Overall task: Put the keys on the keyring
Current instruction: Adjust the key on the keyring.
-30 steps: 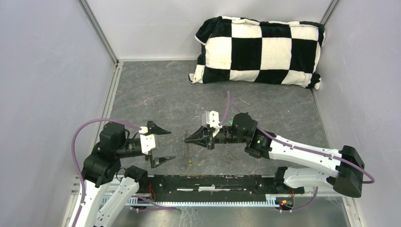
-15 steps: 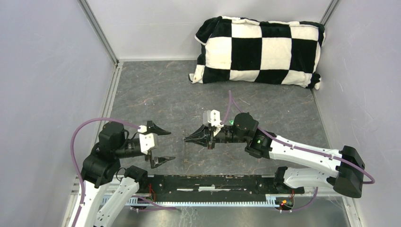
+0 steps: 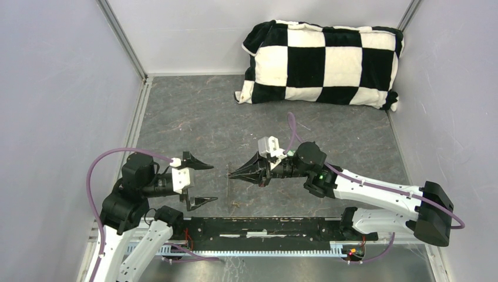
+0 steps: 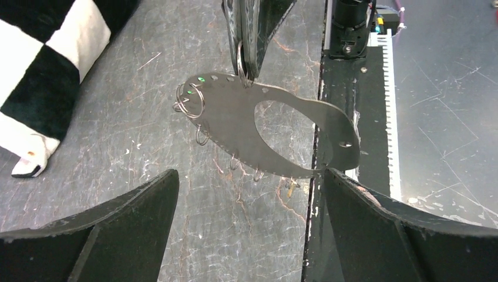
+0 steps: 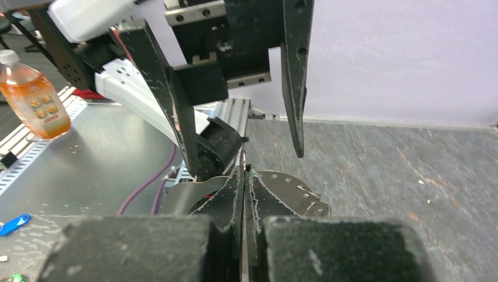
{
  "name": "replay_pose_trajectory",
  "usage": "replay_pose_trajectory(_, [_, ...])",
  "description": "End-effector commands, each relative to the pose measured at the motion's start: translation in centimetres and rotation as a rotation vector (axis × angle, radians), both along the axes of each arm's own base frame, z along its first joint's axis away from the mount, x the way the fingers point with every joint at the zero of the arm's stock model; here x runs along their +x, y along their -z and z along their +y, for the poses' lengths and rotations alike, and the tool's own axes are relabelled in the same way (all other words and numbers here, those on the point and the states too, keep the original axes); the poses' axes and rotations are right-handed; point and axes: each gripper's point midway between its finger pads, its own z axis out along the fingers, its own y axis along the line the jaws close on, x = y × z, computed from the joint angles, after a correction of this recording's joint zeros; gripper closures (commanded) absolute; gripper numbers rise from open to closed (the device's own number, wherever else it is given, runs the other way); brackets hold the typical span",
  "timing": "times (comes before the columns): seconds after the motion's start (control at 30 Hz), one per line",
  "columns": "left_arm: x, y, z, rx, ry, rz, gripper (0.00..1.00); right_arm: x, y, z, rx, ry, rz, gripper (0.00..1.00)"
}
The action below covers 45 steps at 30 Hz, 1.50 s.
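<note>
Judging by its look, the keyring plate [image 4: 226,120] was thin sheet metal: light, stiff and slick, with an oval cut-out and small holes along its rim. I expected it to swivel in a narrow pinch rather than bend. Small split rings [image 4: 191,100] dangled loosely from the holes between 6 and 9 o'clock and would swing at any knock. The best second hold seemed to be the bare band at the 3 o'clock end, away from the rings and opposite the existing grip.

My right pincer [image 4: 244,70] was closed hard on the plate's rim at 12 o'clock, finger faces pressed together with only the metal between them. It held the plate hanging clear of the counter [image 3: 194,117]. From above, the plate showed edge-on as a thin line just off the fingertips at 9 o'clock.

My left pincer [image 3: 212,181] stood wide open and held nothing. Its fingers flanked the plate's lower edge without touching it.

At 5 o'clock below the plate, a small yellowish piece [image 3: 235,204] lay on the counter. It was possibly a key, but too small to tell.
</note>
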Motion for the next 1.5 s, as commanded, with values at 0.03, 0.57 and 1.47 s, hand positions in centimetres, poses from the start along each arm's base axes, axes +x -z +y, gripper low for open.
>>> replay_pose_trajectory(0.03, [-0.9, -1.0, -0.6, -0.033, 0.073, -0.029, 0.02, -1.2, -4.1, -0.6, 0.152, -0.06, -0.05, 1.0])
replay_pose_trajectory(0.57, [-1.2, -4.3, -1.7, -0.109, 0.164, -0.071, 0.36, -2.4, -2.7, 0.0, 0.127, -0.147, -0.035, 0.99])
replay_pose_trajectory(1.47, [-0.9, -2.6, -1.7, -0.095, 0.154, -0.047, 0.64, -1.5, -2.4, 2.4, 0.092, -0.128, -0.041, 0.99])
